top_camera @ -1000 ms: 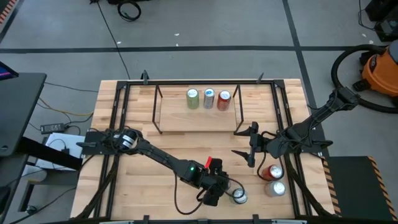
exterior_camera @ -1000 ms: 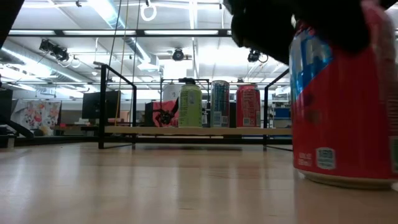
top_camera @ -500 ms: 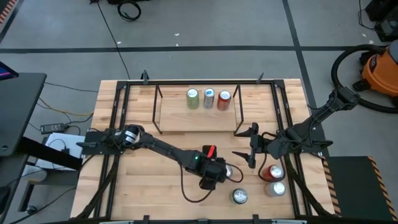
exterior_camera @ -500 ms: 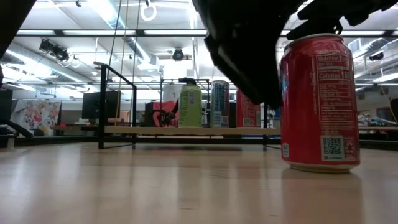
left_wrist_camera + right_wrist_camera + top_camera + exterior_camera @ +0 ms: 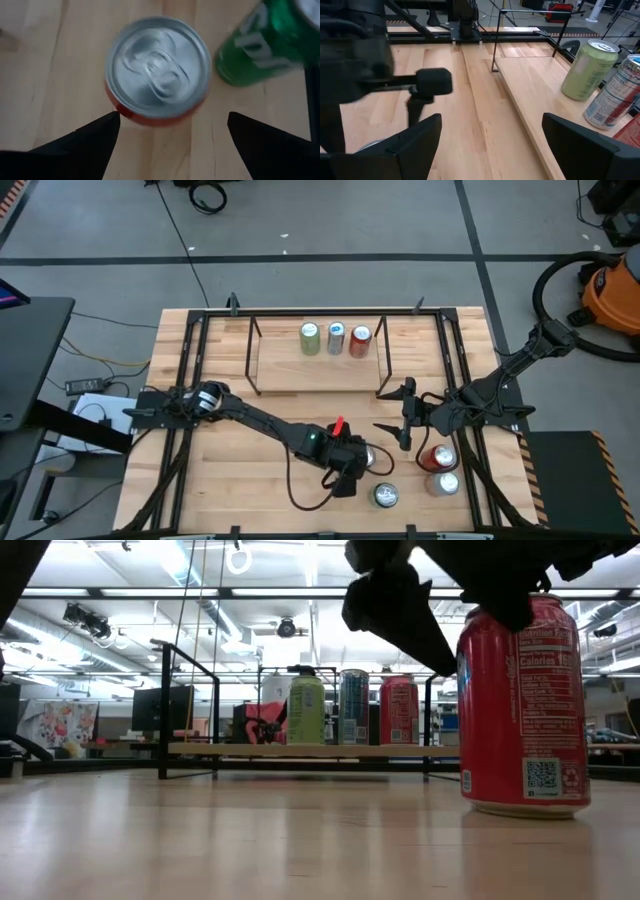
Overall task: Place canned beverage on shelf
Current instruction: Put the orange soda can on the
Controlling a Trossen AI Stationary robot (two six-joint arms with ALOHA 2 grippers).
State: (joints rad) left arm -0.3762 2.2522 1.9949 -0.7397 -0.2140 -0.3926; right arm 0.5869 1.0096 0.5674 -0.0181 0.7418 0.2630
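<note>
A red can (image 5: 157, 67) with a silver top stands upright on the table near its front edge, also in the low view (image 5: 522, 710) and the high view (image 5: 368, 458). My left gripper (image 5: 172, 120) hovers over it, open, the can just beyond its fingertips; I see no touch. A green can (image 5: 265, 40) stands just beside it. The shelf (image 5: 315, 365) at the far middle carries three upright cans (image 5: 336, 337) on its wood deck. My right gripper (image 5: 385, 410) waits open to the right of the shelf, nothing between its fingers.
Two more cans, one red (image 5: 437, 457) and one silver (image 5: 443, 483), stand at the near right under my right arm. A black frame (image 5: 190, 380) edges the table. The shelf deck (image 5: 535, 85) has bare wood to the left of its cans.
My left gripper has moved toward the table's far edge and rolled about its own line. The red can now stands farther from the near edge and turned about, still upright. The gripper, which covered the can's top a second ago, now hangs above it.
</note>
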